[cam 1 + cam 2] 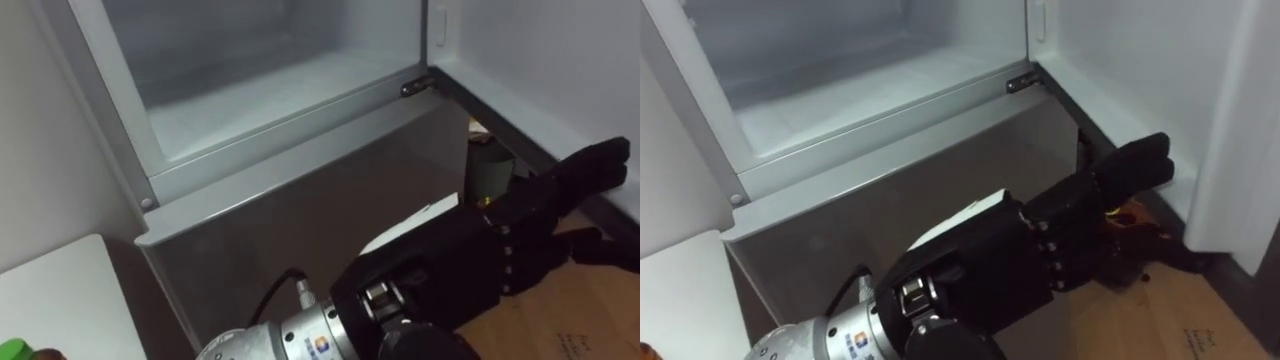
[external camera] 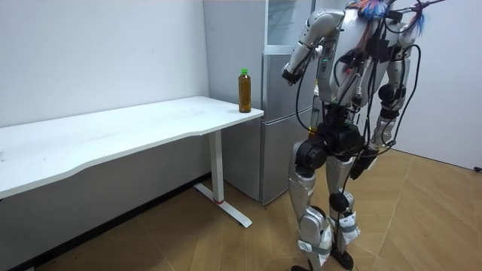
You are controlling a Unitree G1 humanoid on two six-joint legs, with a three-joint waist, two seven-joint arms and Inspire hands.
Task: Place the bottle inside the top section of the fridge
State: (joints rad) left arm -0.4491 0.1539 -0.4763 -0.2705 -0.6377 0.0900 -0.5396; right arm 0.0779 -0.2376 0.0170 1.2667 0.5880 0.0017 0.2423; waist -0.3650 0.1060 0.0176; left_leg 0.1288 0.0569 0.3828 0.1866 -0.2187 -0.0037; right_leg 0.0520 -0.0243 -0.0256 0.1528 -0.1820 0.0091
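Your bottle (image 2: 244, 90) stands upright on the table (image 2: 113, 139), at the corner nearest the fridge (image 2: 280, 128), and neither hand is on it. Its green cap sits at the lower left edge of the left eye view. The robot stands facing the fridge with the table to its left. The upper compartment is open, with its door (image 1: 1250, 130) swung to the right. The left hand (image 1: 450, 260) is stretched out in front of the grey lower door (image 1: 300, 200), fingers straight and spread apart, gripping nothing. The right hand (image 2: 370, 154) hangs by the hip; you can't tell its state.
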